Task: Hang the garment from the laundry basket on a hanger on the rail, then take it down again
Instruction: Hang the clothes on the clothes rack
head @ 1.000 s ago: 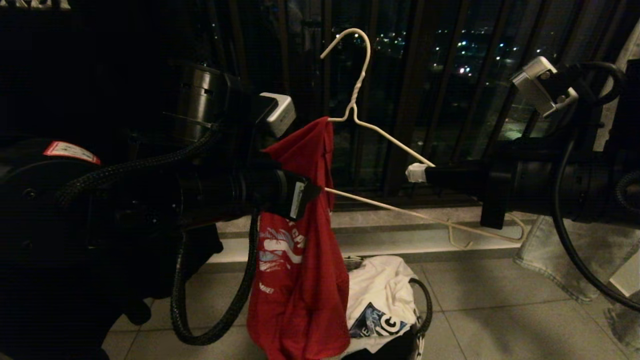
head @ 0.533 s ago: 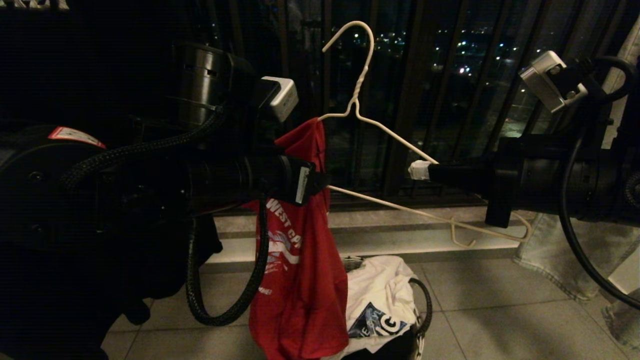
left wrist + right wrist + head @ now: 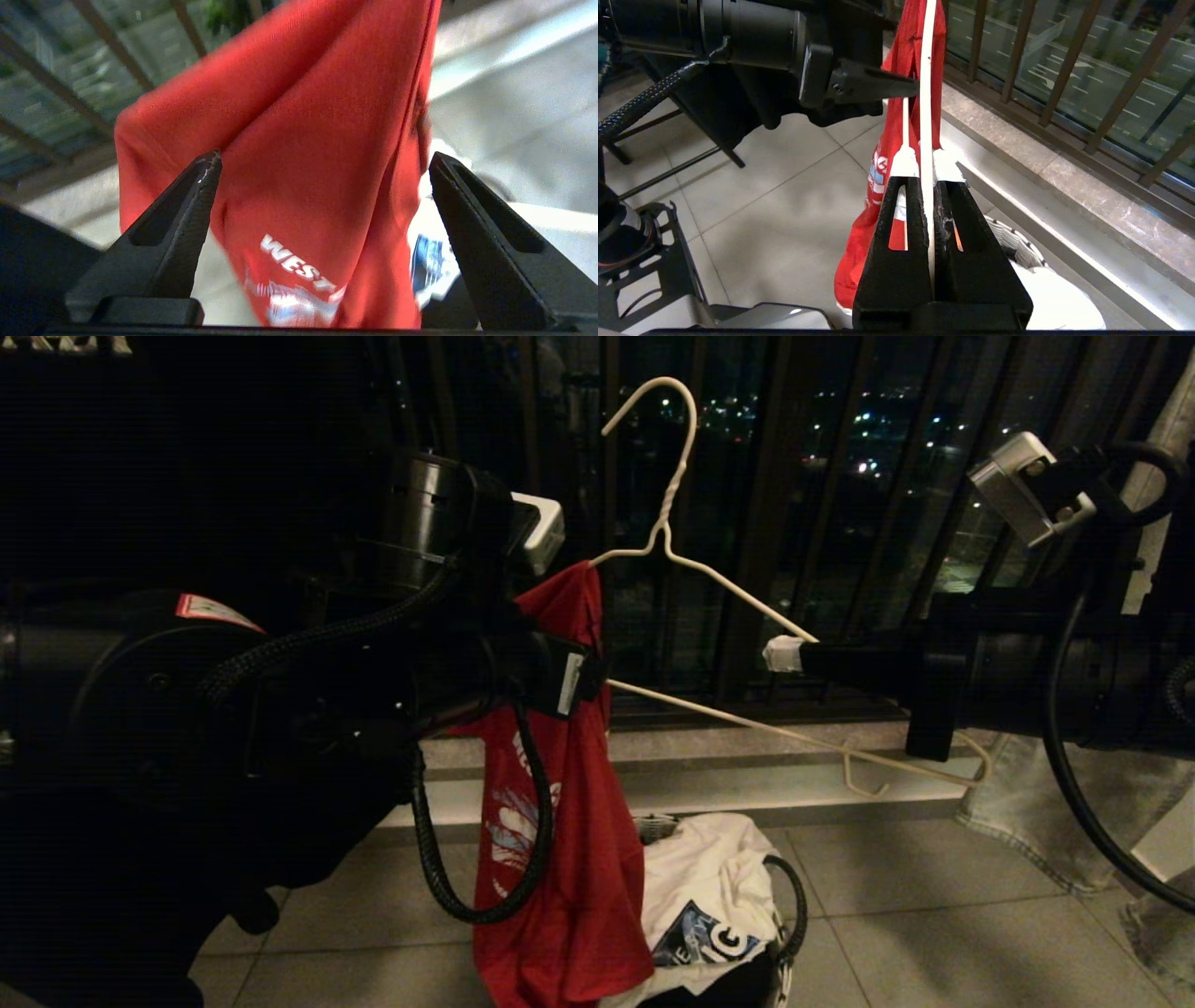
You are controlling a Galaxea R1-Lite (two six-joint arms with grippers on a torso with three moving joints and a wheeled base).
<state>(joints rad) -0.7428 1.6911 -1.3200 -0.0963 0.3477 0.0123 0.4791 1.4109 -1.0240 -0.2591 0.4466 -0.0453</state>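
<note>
The red garment hangs bunched from the left shoulder of the white wire hanger, which is held in the air with its hook pointing up. My right gripper is shut on the hanger's right sloping wire, which runs between its white-tipped fingers. My left gripper is open right at the garment, which hangs free between the spread fingers and in front of them. Below stands the laundry basket, its patterned rim just showing. The rail is out of view.
A white cloth with a blue print lies heaped on the basket. Dark balcony bars and a stone step stand just behind the hanger. Denim cloth hangs at the right. My base frame is on the tiled floor.
My left gripper has opened and let go of the garment, and its wrist has tilted. The red cloth now hangs loose and straighter from the hanger. The right gripper keeps its hold.
</note>
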